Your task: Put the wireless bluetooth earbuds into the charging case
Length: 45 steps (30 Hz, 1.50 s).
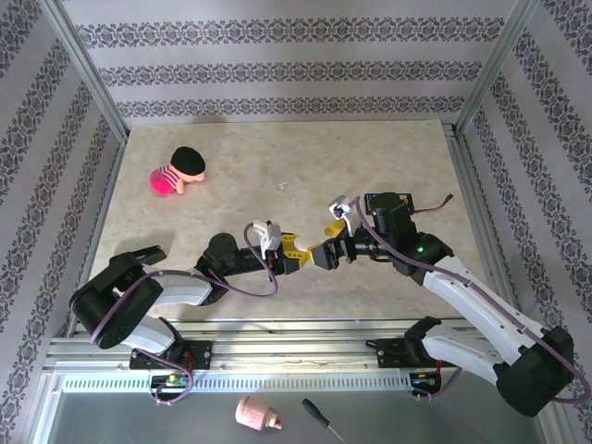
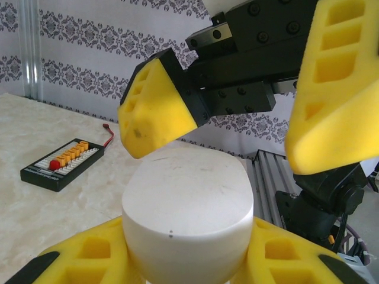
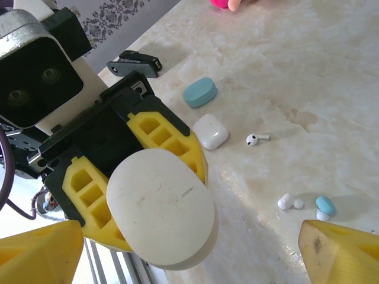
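White and pebble-shaped, the big case (image 2: 186,207) is pinched between the yellow fingers (image 2: 89,254) of the left pincer (image 2: 186,239) and held up off the pale marble surface (image 3: 308,71). Facing it from the other side, the right pincer (image 2: 243,112) has its jaws spread wide. One of its yellow fingers hangs close over the case's top edge, and whether it touches cannot be told. The other finger stands out to the side, apart from the case.

The earbuds lie loose on the surface, away from the held case. A stemmed white bud (image 3: 256,139) rests just beside a small white case (image 3: 211,131). Farther along, a white bud (image 3: 287,202) and a pale blue bud (image 3: 324,205) lie close together. A pale blue case (image 3: 199,93) sits near the small white one, shut.

From above, the two pincers meet over the near middle of the surface, and a pink doll (image 1: 178,170) with a black cap lies well apart at the far left. A black board (image 2: 62,163) with a row of orange sockets lies flat on the surface behind the held case
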Each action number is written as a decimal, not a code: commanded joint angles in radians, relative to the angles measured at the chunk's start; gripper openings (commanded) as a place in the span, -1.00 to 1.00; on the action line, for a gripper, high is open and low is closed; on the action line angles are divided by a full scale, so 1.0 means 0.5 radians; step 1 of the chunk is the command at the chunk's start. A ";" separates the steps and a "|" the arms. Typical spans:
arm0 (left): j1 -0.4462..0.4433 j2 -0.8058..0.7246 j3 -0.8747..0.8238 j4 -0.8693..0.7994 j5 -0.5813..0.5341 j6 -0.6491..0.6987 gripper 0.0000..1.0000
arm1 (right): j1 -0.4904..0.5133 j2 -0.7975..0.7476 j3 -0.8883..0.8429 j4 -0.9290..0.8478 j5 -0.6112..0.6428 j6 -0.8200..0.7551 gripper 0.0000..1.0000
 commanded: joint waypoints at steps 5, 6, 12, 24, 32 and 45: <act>0.028 -0.003 0.054 0.120 0.043 -0.088 -0.44 | 0.025 0.028 0.058 -0.007 0.022 -0.074 0.86; 0.028 -0.004 0.057 0.115 0.043 -0.085 -0.44 | 0.025 0.034 0.058 -0.007 0.022 -0.077 0.86; 0.027 0.002 0.056 0.121 0.040 -0.103 -0.44 | 0.032 0.077 0.055 -0.011 0.024 -0.079 0.86; 0.026 0.009 0.053 0.125 0.118 -0.080 -0.44 | 0.006 0.086 0.070 0.049 0.185 -0.011 0.84; 0.028 0.008 0.050 0.108 0.140 -0.052 -0.44 | -0.032 0.082 0.067 0.121 0.182 0.058 0.84; 0.026 0.002 0.027 0.128 0.147 -0.008 -0.44 | -0.074 0.108 0.112 0.158 0.193 0.151 0.83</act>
